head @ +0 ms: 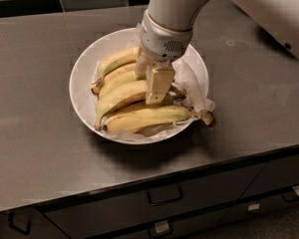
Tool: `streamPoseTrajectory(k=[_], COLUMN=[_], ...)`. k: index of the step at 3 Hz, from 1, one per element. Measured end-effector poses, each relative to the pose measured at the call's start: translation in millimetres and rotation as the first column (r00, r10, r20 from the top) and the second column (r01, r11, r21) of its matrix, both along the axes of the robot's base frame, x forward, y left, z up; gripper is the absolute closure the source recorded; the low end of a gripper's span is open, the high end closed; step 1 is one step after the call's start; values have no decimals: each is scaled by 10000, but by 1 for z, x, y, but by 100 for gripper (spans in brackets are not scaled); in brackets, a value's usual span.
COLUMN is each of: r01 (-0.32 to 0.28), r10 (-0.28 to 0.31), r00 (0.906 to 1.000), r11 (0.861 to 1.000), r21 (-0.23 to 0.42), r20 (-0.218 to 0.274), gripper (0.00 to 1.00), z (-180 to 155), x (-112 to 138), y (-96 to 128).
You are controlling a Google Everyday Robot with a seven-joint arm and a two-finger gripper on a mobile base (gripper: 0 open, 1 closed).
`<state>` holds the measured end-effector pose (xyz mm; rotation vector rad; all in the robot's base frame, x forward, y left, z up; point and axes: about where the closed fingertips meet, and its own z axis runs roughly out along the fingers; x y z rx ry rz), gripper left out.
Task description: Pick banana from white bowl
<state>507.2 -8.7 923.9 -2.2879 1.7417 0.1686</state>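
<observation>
Hanging in white bowl [82, 83] on grey counter [40, 143] w/ drawers [164, 195]: gripper [149, 86]

no readable text, gripper [153, 90] in white bowl [81, 79]

A single camera looks steeply down from the front onto the surface [40, 148], close in. The bowl [80, 83] sits mid-frame, with the end effector [152, 91] directly over it.
</observation>
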Motion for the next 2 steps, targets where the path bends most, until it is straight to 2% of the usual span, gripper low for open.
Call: streamPoseTrajectory(k=[2], r01=[13], r10=[-13], r00=[10000], r11=[10000], r21=[9], r20=[-70], gripper=[46], z=[-5], x=[1], y=[0])
